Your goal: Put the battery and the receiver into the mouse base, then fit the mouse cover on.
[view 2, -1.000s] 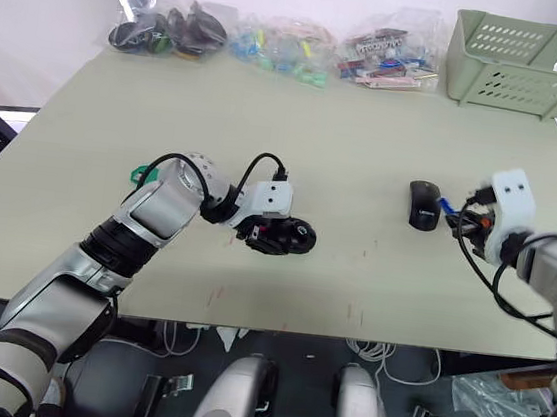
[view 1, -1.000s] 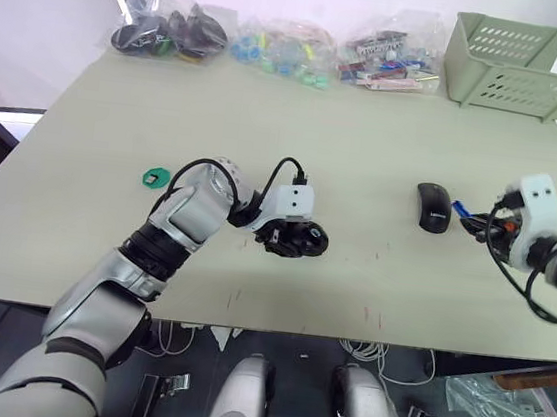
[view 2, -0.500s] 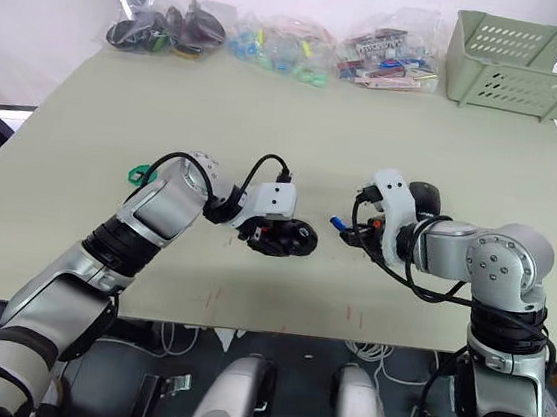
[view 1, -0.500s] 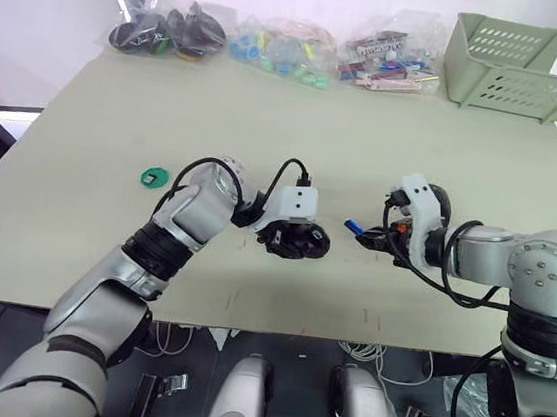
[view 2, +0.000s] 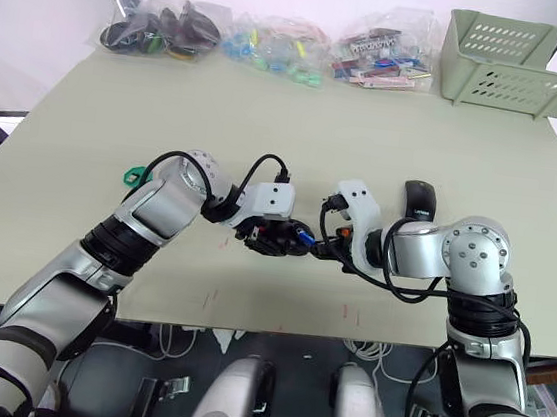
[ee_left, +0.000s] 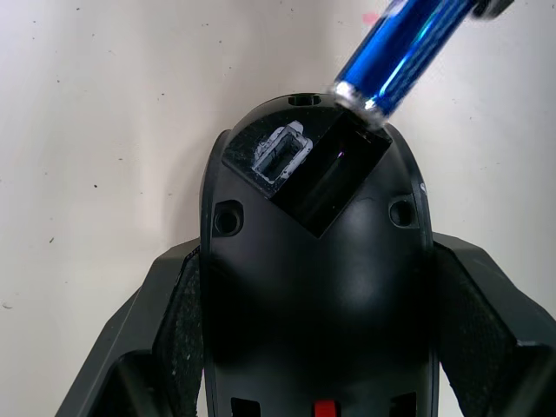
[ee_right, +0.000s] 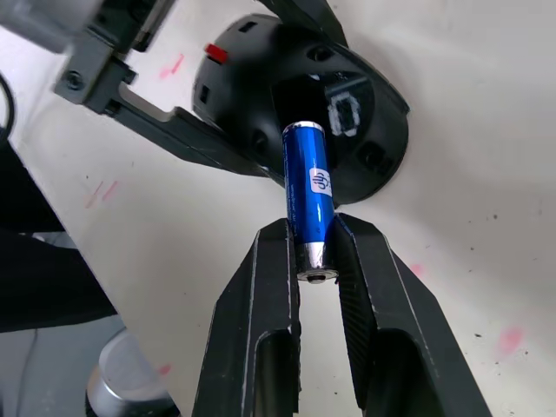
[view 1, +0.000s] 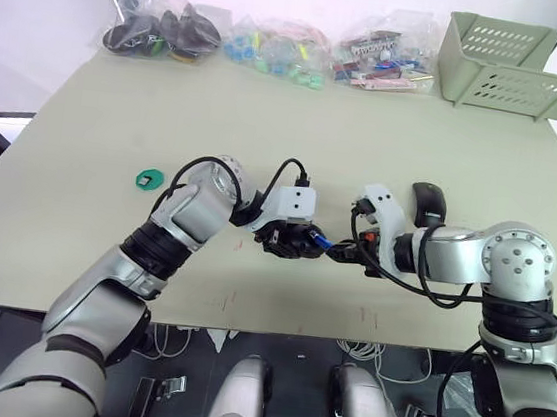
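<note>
Right wrist view, right jaws pinching battery (ee_right: 309,193), tip at mouse base (ee_right: 295,104) compartment, left jaws clamping base

Battery (ee_right: 309,193) tip in mouse base (ee_left: 317,287) slot; mouse cover (view 1: 427,203) behind-right; empty recess beside slot.

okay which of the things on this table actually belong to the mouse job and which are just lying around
Part of the job:
- battery, in the right pincer, its tip at the base's open bay
- mouse base, held by the left pincer
- mouse cover, on the table

Just lying about:
- green disc
- bags of small parts
- green basket
</note>
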Robot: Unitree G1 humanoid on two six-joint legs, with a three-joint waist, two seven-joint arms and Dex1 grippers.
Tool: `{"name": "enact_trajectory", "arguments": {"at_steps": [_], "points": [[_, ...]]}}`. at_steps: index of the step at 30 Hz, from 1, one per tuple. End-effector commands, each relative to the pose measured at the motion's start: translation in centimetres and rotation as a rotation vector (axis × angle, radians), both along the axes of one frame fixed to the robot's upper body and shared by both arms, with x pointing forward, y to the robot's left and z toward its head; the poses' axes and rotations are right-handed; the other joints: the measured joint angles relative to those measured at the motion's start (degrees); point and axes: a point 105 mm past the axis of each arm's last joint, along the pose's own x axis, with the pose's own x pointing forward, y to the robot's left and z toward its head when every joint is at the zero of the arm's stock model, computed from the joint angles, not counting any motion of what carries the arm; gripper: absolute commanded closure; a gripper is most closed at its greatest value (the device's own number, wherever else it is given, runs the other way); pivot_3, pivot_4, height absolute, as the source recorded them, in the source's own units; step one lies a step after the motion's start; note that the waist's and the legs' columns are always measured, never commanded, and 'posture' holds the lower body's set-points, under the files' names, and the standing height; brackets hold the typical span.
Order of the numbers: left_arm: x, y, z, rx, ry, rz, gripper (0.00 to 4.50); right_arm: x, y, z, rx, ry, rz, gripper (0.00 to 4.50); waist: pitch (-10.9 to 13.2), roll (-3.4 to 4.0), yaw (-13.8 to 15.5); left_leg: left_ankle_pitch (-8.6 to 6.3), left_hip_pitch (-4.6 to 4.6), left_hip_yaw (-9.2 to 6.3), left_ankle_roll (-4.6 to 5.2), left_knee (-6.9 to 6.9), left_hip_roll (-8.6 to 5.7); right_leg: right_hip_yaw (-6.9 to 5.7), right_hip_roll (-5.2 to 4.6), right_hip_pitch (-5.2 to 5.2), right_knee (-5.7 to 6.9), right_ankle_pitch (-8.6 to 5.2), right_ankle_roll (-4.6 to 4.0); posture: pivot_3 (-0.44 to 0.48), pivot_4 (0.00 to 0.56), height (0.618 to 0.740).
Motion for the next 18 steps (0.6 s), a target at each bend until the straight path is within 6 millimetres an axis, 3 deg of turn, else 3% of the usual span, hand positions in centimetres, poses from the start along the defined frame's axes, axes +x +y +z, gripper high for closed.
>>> {"name": "enact_trajectory", "arguments": {"at_steps": [1, 16, 17, 18], "points": [[-0.7, 0.2, -2.0, 0.048, 0.044, 0.001, 1.59, -0.2, 0.8, 0.6, 0.008, -0.005, 0.024, 4.41, 0.00, 0.00, -0.06, 0.00, 0.00, 0.00, 0.00, 0.00, 0.00, 0.00, 0.00, 0.00, 0.00, 0.00, 0.00, 0.000, 0.150, 0.740], [-0.9, -0.2, -2.4, 0.038, 0.049, 0.000, 1.59, 0.7, 2.9, -1.3, -0.032, 0.107, 0.025, 4.41, -0.07, 0.02, -0.15, 0.00, 0.00, -0.01, 0.00, -0.01, -0.01, -0.01, -0.02, 0.02, -0.05, -0.01, 0.02, 0.000, 0.150, 0.740], [-0.9, -0.2, -2.4, 0.037, 0.050, 0.000, 1.59, 0.9, 2.8, -1.2, -0.044, 0.096, 0.018, 3.37, -0.08, 0.02, -0.16, 0.00, 0.00, -0.01, 0.00, -0.01, -0.01, 0.00, -0.02, 0.02, -0.06, -0.01, 0.02, 0.000, 0.150, 0.740], [-0.9, -0.3, -2.4, 0.035, 0.051, -0.001, 1.59, 1.1, 2.6, -1.0, -0.051, 0.085, 0.016, 3.10, -0.08, 0.02, -0.22, 0.00, 0.00, 0.00, 0.00, -0.02, -0.01, 0.00, -0.02, 0.02, -0.06, -0.01, 0.02, 0.000, 0.150, 0.740]]}}
